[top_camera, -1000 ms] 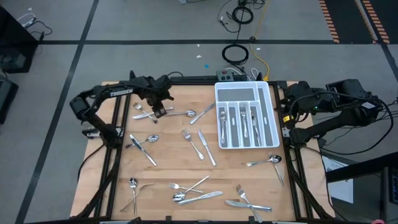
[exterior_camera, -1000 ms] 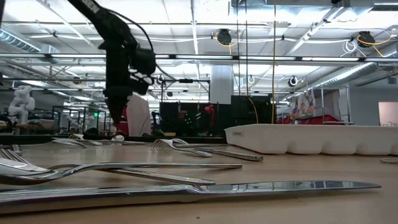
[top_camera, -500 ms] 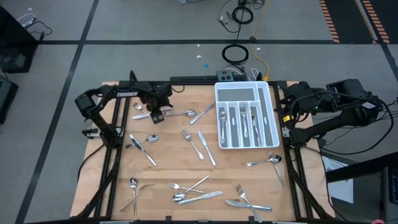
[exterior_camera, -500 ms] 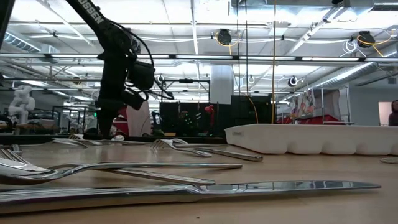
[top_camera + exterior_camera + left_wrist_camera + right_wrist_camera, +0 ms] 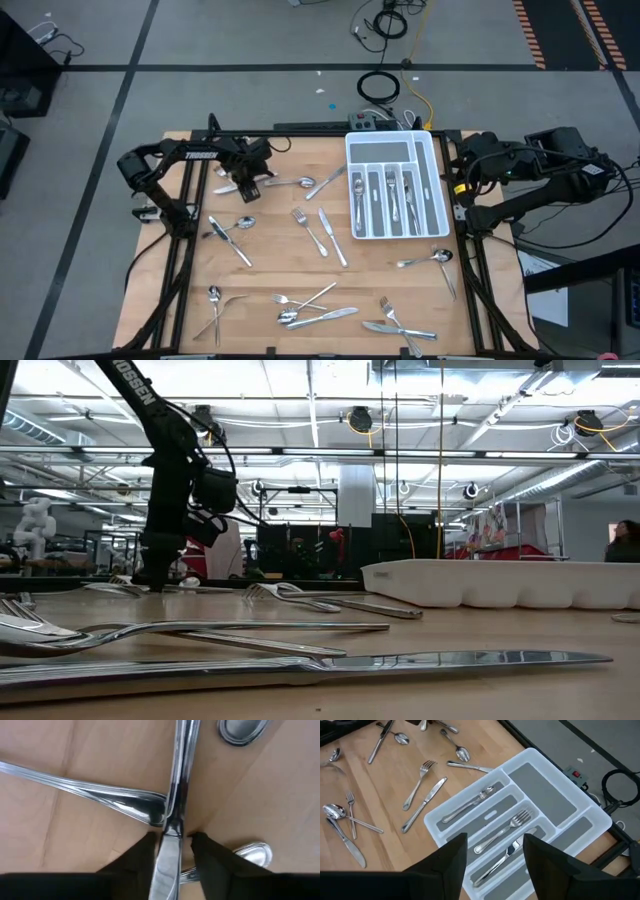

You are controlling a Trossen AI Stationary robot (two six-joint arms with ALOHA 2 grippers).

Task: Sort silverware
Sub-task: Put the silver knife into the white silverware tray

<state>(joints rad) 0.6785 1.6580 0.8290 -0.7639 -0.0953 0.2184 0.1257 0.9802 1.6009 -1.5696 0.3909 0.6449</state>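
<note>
A large open workshop or robotics lab: bare ceiling beams (image 5: 420,455) with hanging cables (image 5: 396,470) and strip lights, a grey concrete floor (image 5: 250,40) marked with dark tape lines (image 5: 130,85), loose coiled cords (image 5: 378,87), and a white robot figure (image 5: 36,522) standing far off.

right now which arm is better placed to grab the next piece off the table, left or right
Left. The left gripper is down at the table's far-left corner, its fingers straddling a knife that lies over a fork. The right gripper hangs open off the right edge, beside the white tray.
</note>
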